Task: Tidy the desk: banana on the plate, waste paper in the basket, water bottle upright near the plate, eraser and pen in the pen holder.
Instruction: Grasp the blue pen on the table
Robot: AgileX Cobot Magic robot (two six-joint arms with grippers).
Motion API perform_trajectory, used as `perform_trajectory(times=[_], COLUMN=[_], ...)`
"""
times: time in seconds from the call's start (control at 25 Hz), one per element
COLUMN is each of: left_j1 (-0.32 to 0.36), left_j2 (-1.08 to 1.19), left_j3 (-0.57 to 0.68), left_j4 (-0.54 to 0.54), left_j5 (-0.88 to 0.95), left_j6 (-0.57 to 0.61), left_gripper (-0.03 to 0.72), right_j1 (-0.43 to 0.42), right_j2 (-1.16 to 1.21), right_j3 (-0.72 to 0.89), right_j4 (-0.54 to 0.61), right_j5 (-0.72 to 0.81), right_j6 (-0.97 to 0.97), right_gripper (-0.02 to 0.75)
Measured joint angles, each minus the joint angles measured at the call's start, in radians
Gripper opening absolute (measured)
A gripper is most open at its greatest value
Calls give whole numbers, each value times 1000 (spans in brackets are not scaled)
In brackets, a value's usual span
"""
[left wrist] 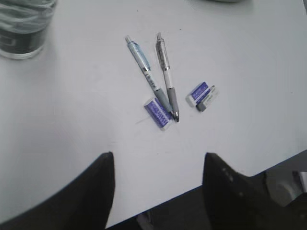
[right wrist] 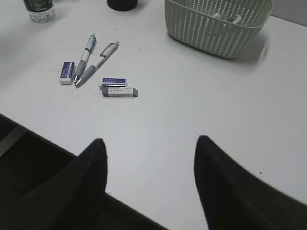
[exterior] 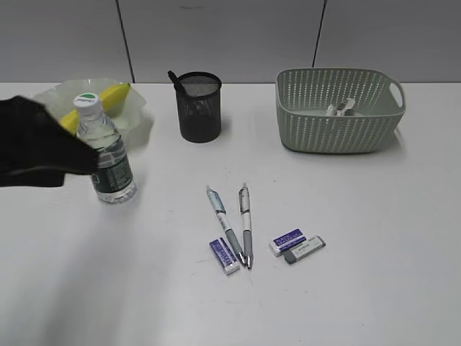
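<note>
We see the banana on the plate, paper in the basket, the bottle upright, while two pens and three erasers remain on the surface, both claws, left claw and right claw, spread apart and empty.

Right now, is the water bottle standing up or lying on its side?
Upright. In the exterior view the water bottle stands on its base on the desk, white cap on top, just in front of the plate.

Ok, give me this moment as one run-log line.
banana: on plate | water bottle: upright beside plate | waste paper: in basket | pens, erasers: on desk | left tool, right tool: open, empty
</note>
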Motion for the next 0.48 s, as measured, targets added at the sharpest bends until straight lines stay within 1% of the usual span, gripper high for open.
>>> perform_trajectory(times=[0.08, 0.12, 0.32, 0.4, 0.48], left_j1=[-23, -47, -203, -253, -283], left_j2=[125, 190, 471, 570, 671], left_j3=[-65, -102, -263, -331, -389], left_j4=[-41, -48, -63, -65, -64], left_j5=[-17, -34, -160, -189, -201], left_j6=[11, 13, 9, -37, -113], left_gripper=[435, 435, 435, 435, 435], right_j1=[0, 0, 0, 0, 0], right_j2=[-2, -4, -8, -8, -8], right_j3=[0, 0, 0, 1, 1], right_j4=[0, 0, 0, 0, 0], right_j5=[0, 0, 0, 0, 0], right_j6=[0, 0, 0, 0, 0], right_gripper=[453, 446, 435, 433, 433])
